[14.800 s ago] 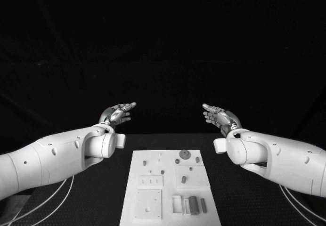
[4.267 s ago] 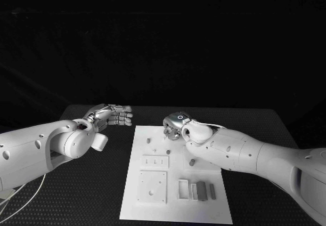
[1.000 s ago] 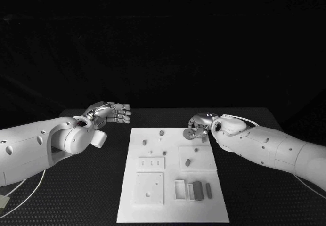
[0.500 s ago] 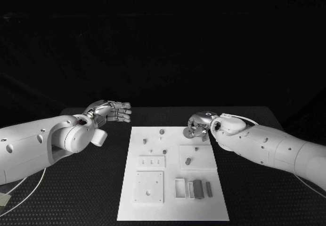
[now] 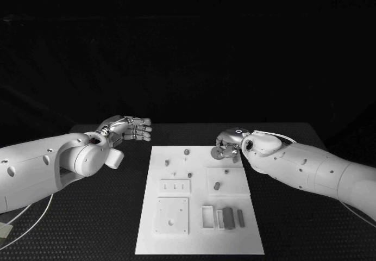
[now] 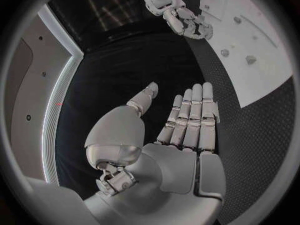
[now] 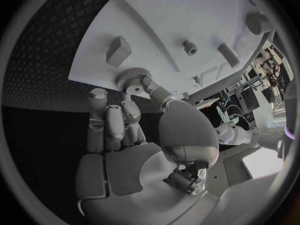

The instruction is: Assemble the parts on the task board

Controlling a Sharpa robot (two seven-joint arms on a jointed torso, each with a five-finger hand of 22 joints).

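The white task board (image 5: 200, 239) lies in the middle of the black table. My right hand (image 5: 230, 144) hovers at the board's far right corner and pinches a round toothed grey part (image 5: 218, 154) between thumb and fingers. The right wrist view shows that toothed part (image 7: 130, 77) at the fingertips, at the board's (image 7: 181, 15) edge. My left hand (image 5: 127, 129) hangs left of the board's far end, fingers straight and together, holding nothing. The left wrist view shows the same left hand (image 6: 184, 130) with a bare palm.
Small grey pegs (image 5: 186, 152) stand on the board's far half. Two white square plates (image 5: 171, 216) lie on its near left, and grey cylinders (image 5: 228, 217) rest beside open white boxes at the near right. A grey block (image 7: 117, 50) sits close to the right hand.
The round toothed part, which lay on the board's far end at first, still rests there, gripped by my right hand. Over the last second both hands have hardly moved.
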